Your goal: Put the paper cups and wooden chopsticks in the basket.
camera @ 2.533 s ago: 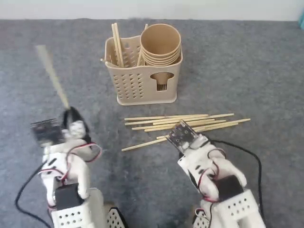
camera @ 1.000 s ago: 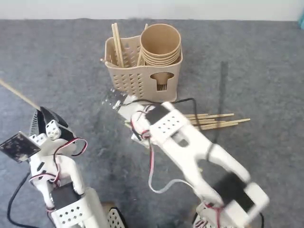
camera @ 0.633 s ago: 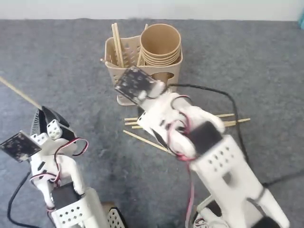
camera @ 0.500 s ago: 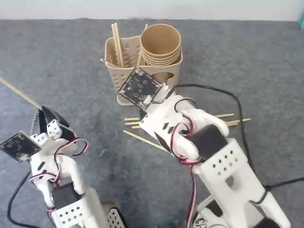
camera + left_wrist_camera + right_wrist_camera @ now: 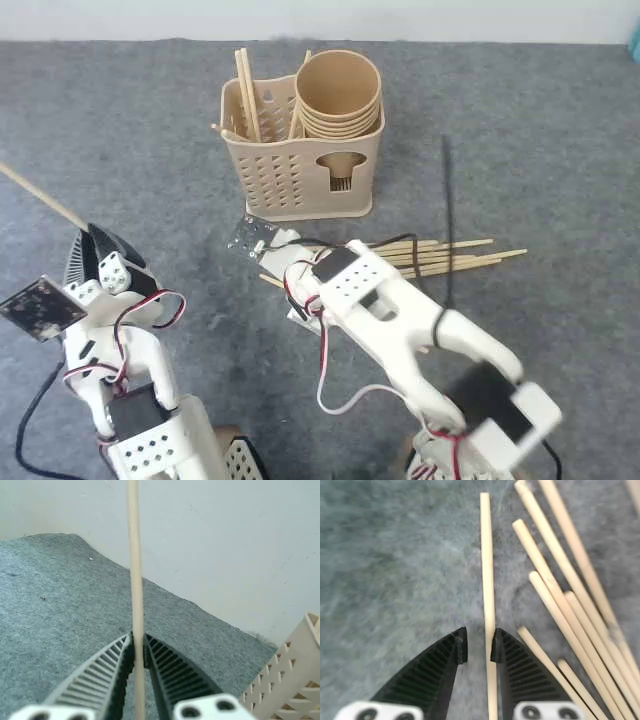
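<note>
On the grey carpet (image 5: 540, 130), in front of the basket (image 5: 300, 180), the right arm (image 5: 400, 320) is now seen lowered and stretched across the loose chopsticks (image 5: 455, 255). Half a second ago its wrist was held higher, close to the front wall of the basket. From the right wrist view, the right gripper (image 5: 478, 645) is seen just above the carpet. Its jaws are only a little apart, and a single chopstick (image 5: 486, 555) runs through the gap, close to one finger. It is not pinched. The other loose chopsticks (image 5: 560, 580) lie just beside it. In the high view only the far end of this single chopstick (image 5: 268, 280) can be seen past the arm, whereas most of its length was visible before.

No change is found at the left arm since one second ago. The left gripper (image 5: 95, 250) is kept raised at the near left of the table, well apart from the basket. Its jaws (image 5: 138, 647) are closed on a held chopstick (image 5: 133, 555), which points away to the far left (image 5: 40, 195).

The paper cups (image 5: 340, 90) are stacked in the right compartment of the basket, as before. Some stored chopsticks (image 5: 247, 90) stand in the left compartment.
</note>
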`<state>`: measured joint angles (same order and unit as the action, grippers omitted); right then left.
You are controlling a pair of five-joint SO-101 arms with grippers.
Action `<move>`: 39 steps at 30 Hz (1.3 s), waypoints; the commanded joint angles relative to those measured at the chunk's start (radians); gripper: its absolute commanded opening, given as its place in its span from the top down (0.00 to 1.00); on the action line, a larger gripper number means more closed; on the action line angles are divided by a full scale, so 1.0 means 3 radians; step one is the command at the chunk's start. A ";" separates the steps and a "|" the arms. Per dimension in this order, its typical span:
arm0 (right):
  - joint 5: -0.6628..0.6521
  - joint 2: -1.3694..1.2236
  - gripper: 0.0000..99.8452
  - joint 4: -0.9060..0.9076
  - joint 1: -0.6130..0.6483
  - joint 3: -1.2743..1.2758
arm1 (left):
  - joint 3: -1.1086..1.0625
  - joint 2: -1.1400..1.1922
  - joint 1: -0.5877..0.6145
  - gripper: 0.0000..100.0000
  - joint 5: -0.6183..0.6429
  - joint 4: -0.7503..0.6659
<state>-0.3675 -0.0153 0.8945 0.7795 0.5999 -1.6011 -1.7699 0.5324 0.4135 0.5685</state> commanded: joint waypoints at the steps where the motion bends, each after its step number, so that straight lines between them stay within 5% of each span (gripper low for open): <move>1: 0.0015 -0.0228 0.92 -0.0243 -0.0013 -0.0020 | -0.0003 0.0010 -0.0041 0.99 -0.0010 -0.0118; 12: 0.0020 -0.0028 0.99 -0.0008 -0.0033 -0.0107 | -0.0008 0.0010 -0.0041 0.99 -0.0010 -0.0123; 24: 0.0194 0.2422 0.99 0.0171 -0.0038 -0.0363 | -0.0008 0.0010 -0.0041 0.99 -0.0015 -0.0123; 30: 0.1064 0.2800 0.99 -0.0831 -0.0038 -0.0573 | -0.0008 0.0010 -0.0041 0.99 -0.0015 -0.0123; 39: 0.1141 0.2534 0.99 -0.2723 -0.0192 -0.0583 | -0.0008 0.0010 -0.0041 0.99 -0.0015 -0.0113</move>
<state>-0.0361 0.7748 0.2716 0.7656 0.4787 -1.6088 -1.7699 0.5263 0.4135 0.5685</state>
